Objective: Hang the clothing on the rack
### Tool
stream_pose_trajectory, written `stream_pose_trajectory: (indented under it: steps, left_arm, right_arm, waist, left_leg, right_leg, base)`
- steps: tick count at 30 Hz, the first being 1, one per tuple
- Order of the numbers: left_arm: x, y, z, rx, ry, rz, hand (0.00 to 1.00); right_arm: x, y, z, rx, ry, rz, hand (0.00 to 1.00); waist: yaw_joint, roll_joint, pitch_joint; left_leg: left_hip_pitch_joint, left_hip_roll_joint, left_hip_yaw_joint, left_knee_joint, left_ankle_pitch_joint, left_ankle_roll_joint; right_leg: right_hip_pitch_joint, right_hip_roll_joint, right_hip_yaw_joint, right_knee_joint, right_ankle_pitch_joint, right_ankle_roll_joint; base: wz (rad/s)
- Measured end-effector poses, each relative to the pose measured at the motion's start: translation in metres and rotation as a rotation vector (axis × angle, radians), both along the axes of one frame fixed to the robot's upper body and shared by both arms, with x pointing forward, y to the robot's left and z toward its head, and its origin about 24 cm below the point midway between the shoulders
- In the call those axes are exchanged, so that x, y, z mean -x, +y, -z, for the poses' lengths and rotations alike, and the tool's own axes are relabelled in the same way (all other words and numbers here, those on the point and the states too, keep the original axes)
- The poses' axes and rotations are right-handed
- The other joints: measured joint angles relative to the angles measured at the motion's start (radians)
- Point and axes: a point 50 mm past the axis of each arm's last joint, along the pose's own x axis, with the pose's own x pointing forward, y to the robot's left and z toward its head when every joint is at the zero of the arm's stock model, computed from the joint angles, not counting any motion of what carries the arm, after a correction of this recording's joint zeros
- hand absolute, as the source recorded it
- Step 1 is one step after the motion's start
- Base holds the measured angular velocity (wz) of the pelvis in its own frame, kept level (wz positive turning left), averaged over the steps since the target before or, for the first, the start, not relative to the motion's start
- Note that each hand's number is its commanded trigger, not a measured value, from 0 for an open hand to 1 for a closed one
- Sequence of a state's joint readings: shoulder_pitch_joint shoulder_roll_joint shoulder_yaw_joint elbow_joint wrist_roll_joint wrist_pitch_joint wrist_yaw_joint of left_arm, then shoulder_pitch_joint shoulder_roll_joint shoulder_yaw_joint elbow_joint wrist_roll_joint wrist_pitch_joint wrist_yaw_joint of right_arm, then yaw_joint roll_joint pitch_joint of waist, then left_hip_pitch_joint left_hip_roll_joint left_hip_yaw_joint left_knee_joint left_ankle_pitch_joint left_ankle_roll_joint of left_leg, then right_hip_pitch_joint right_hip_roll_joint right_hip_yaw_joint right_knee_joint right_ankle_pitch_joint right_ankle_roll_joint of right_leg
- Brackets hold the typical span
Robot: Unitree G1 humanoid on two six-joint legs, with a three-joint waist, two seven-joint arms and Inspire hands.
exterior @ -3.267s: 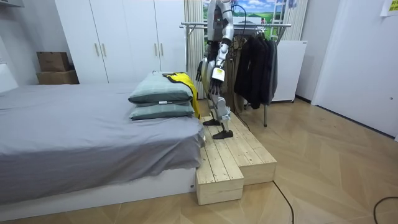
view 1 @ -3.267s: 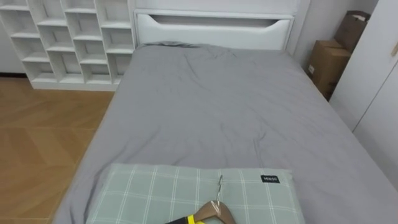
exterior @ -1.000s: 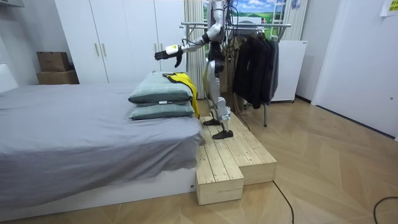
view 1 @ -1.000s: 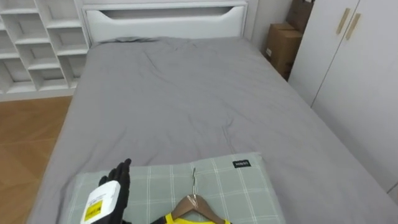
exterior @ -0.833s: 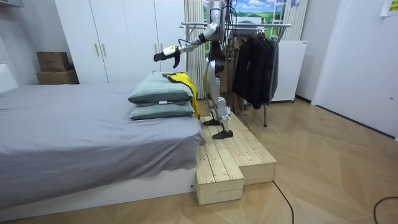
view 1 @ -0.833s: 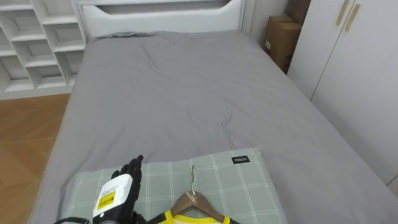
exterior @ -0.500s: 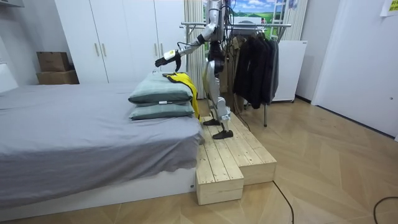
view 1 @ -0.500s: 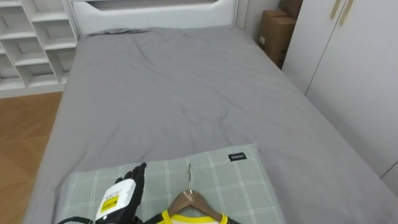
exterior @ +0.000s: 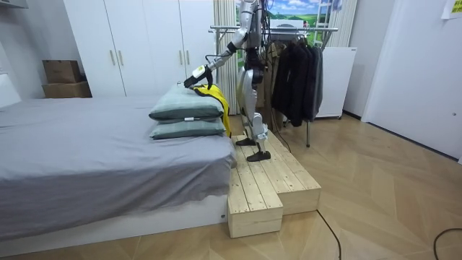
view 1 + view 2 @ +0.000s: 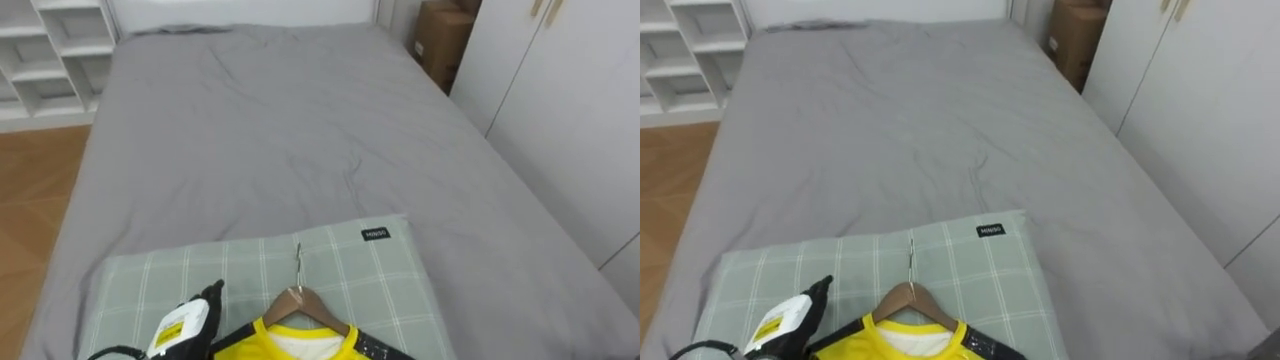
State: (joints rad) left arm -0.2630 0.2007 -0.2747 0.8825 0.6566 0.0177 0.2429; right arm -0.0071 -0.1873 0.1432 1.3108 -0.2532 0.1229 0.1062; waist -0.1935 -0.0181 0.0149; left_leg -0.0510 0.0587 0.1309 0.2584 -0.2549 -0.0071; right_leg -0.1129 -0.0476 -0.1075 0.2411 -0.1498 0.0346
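A yellow shirt [image 10: 290, 345] with black trim lies on a wooden hanger [image 10: 300, 303] whose metal hook points up the bed. It rests on a green checked pillow [image 10: 350, 270] at the near end of the bed. My left hand [image 10: 188, 325] is open, its fingers relaxed, low over the pillow at the shirt's left shoulder. In the room view I stand on a wooden platform [image 9: 278, 180] by the pillows, left hand [image 9: 196, 74] stretched out over the yellow shirt [image 9: 214, 97]. Behind me is a clothes rack [image 9: 289, 30] with dark garments.
The grey bed [image 10: 280, 140] stretches ahead. White wardrobe doors [image 10: 570, 110] and a cardboard box [image 10: 440, 35] stand on the right. White open shelves [image 10: 50, 40] and wood floor lie on the left. A second pillow [image 9: 188, 130] sits under the first.
My left arm has come down from raised over the bed to just above the pillow beside the shirt. The head view has tipped down, so more of the shirt shows.
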Motion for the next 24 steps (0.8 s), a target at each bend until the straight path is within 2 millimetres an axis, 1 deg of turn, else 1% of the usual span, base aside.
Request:
stream_pose_trajectory:
  steps: [2, 5, 8, 9, 13, 15, 17, 19, 22, 24]
  left_arm:
    - [-0.006, -0.001, -0.002, -0.004, 0.0, -0.001, 0.0]
    - [-0.007, -0.003, 0.0, 0.013, 0.016, -0.015, 0.0]
    - [-0.004, 0.0, 0.005, 0.021, 0.046, -0.039, 0.0]
    - [-0.003, 0.0, 0.006, 0.033, 0.05, -0.051, 0.0]
    - [-0.005, 0.001, 0.005, 0.072, 0.048, -0.084, 0.0]
    - [-0.009, 0.001, 0.003, 0.079, 0.039, -0.094, 0.0]
    - [-0.009, 0.002, 0.003, 0.085, 0.031, -0.105, 0.0]
    - [-0.009, 0.002, 0.003, 0.09, 0.024, -0.11, 0.0]
    - [-0.011, 0.003, 0.001, 0.097, 0.002, -0.117, 0.0]
    - [-0.013, 0.002, 0.0, 0.099, -0.001, -0.117, 0.0]
  right_arm:
    - [-0.009, 0.0, -0.001, 0.002, -0.027, 0.009, 0.0]
    - [-0.018, 0.0, -0.003, 0.014, -0.05, 0.012, 0.0]
    - [-0.023, 0.002, -0.003, 0.022, -0.07, 0.008, 0.0]
    - [-0.029, 0.002, -0.004, 0.021, -0.087, 0.017, 0.0]
    - [-0.034, 0.002, -0.005, 0.023, -0.13, 0.039, 0.0]
    - [-0.041, 0.002, -0.007, 0.027, -0.163, 0.053, 0.0]
    - [-0.042, 0.003, -0.007, 0.022, -0.178, 0.061, 0.0]
    - [-0.047, 0.003, -0.008, 0.019, -0.196, 0.061, 0.0]
    - [-0.057, 0.006, -0.01, 0.011, -0.237, 0.085, 0.0]
    - [-0.06, 0.009, -0.01, -0.003, -0.255, 0.124, 0.0]
  waist:
    - [0.001, -0.006, 0.0039]
    - [0.0, -0.008, 0.0034]
    - [0.0, -0.008, 0.0033]
    - [0.001, -0.007, 0.0031]
    - [-0.003, -0.006, 0.004]
    - [-0.009, -0.003, 0.0069]
    - [-0.015, -0.001, 0.0084]
    - [-0.017, 0.001, 0.0122]
    - [-0.016, 0.004, 0.0153]
    - [-0.016, 0.006, 0.0172]
  left_leg:
    - [-0.015, -0.002, 0.001, -0.001, 0.004, 0.0]
    - [-0.036, -0.002, 0.001, 0.001, 0.01, 0.0]
    - [-0.064, -0.001, 0.001, 0.002, 0.013, -0.002]
    - [-0.079, 0.0, 0.001, 0.008, 0.014, -0.002]
    - [-0.106, 0.001, -0.001, 0.016, 0.014, -0.002]
    - [-0.113, 0.0, -0.001, 0.017, 0.014, -0.002]
    - [-0.114, 0.001, -0.001, 0.017, 0.014, -0.002]
    - [-0.116, 0.001, -0.001, 0.017, 0.014, -0.002]
    - [-0.15, 0.002, -0.001, 0.032, 0.014, -0.002]
    - [-0.17, 0.003, -0.001, 0.043, 0.014, -0.002]
  right_leg:
    - [-0.016, -0.002, 0.0, 0.001, 0.001, -0.001]
    - [-0.038, -0.002, 0.0, 0.003, 0.003, -0.004]
    - [-0.073, -0.002, 0.0, 0.015, 0.004, -0.005]
    - [-0.089, -0.002, 0.0, 0.019, 0.005, -0.006]
    - [-0.116, -0.002, -0.002, 0.024, 0.007, -0.01]
    - [-0.119, -0.003, -0.002, 0.023, 0.007, -0.01]
    - [-0.119, -0.003, -0.002, 0.022, 0.007, -0.01]
    - [-0.121, -0.003, -0.002, 0.022, 0.007, -0.01]
    - [-0.153, -0.003, -0.001, 0.033, 0.009, -0.011]
    - [-0.168, -0.003, -0.002, 0.035, 0.011, -0.013]
  base:
    - [0.0]
    - [0.0]
    - [0.0]
    - [0.0]
    - [0.0]
    - [0.0]
    - [0.0]
    - [0.0]
    - [0.0]
    - [0.0]
